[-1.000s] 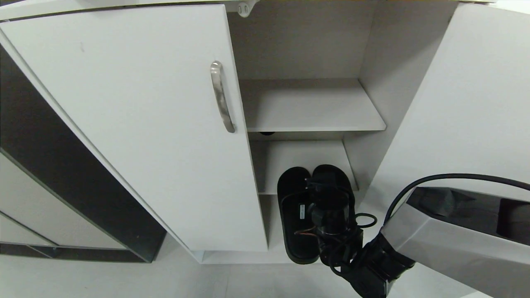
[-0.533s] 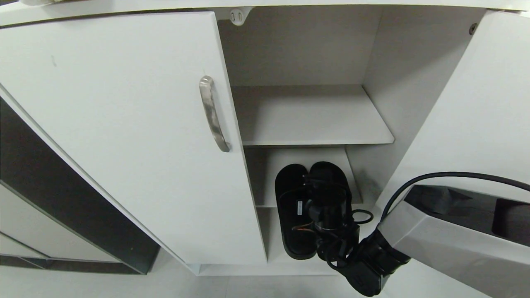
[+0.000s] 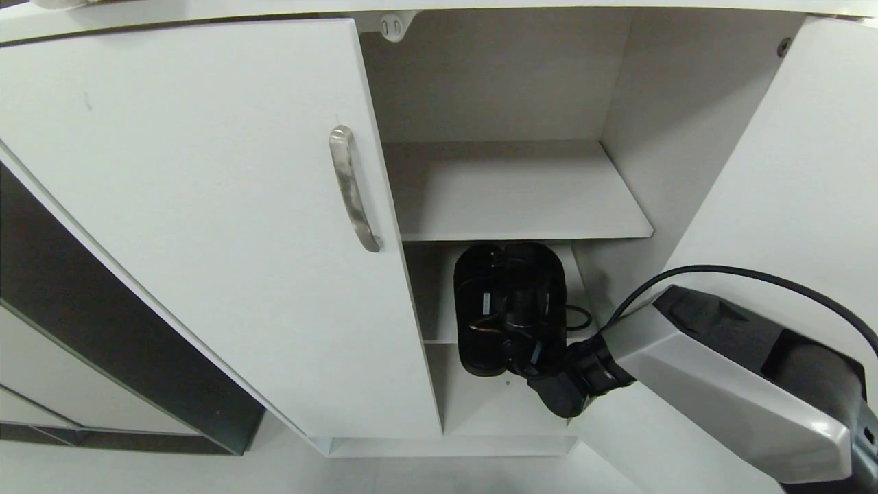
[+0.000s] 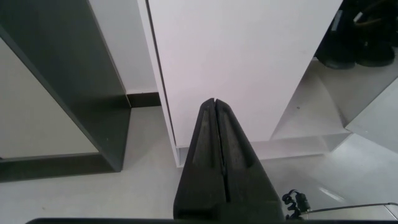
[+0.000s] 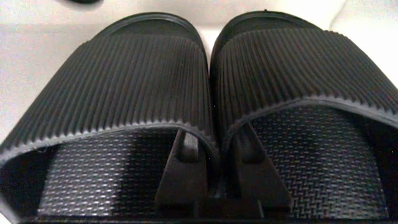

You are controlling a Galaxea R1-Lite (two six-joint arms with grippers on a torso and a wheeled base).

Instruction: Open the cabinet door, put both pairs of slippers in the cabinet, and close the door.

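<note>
The right gripper (image 5: 214,144), jaws clenched on the pair of black ribbed rubber slippers (image 3: 480,302), holds them inside the white laminate cabinet (image 3: 617,82), at six o'clock from its upper shelf (image 3: 514,192) (the left gripper (image 4: 214,102) has its jaws pressed together).

Slippers (image 5: 149,81) — heels cut off; tips of right pincer (image 5: 217,152) hidden.

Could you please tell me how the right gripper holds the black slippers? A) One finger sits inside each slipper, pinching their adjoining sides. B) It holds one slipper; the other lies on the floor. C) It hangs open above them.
A: the right gripper has a finger under each strap of the black slippers, their inner sides clamped between.
</note>
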